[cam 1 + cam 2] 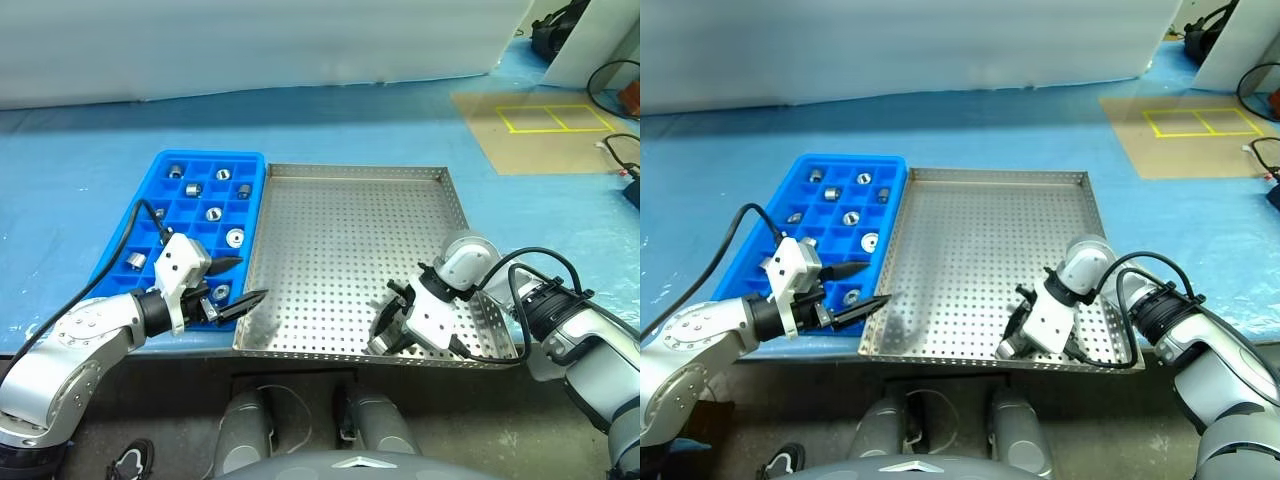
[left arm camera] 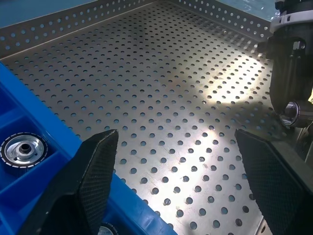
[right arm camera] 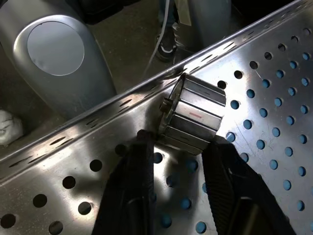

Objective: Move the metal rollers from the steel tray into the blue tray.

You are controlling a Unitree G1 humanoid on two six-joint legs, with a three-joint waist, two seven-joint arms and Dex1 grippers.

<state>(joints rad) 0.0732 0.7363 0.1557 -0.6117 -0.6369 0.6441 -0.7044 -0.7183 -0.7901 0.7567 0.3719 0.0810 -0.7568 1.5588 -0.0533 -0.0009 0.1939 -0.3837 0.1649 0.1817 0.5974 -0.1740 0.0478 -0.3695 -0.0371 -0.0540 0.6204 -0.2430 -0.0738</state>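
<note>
The steel tray (image 1: 340, 225) has a perforated floor, and the blue tray (image 1: 210, 157) lies against its left side. Several metal rollers (image 1: 235, 238) sit in the blue tray's compartments; one (image 2: 23, 149) is close to my left gripper. My left gripper (image 1: 251, 278) hovers open over the seam between the two trays at their near corner, with nothing between its fingers. My right gripper (image 1: 388, 338) points down at the steel tray's near rim. In the right wrist view its fingertips (image 3: 146, 147) are closing on a ribbed metal roller (image 3: 193, 117) lying against that rim.
Both trays rest on a pale blue table covering (image 1: 80, 170). A brown board with yellow tape squares (image 1: 545, 125) lies at the far right, with black cables (image 1: 615, 80) beyond it. The table's near edge runs just below the trays.
</note>
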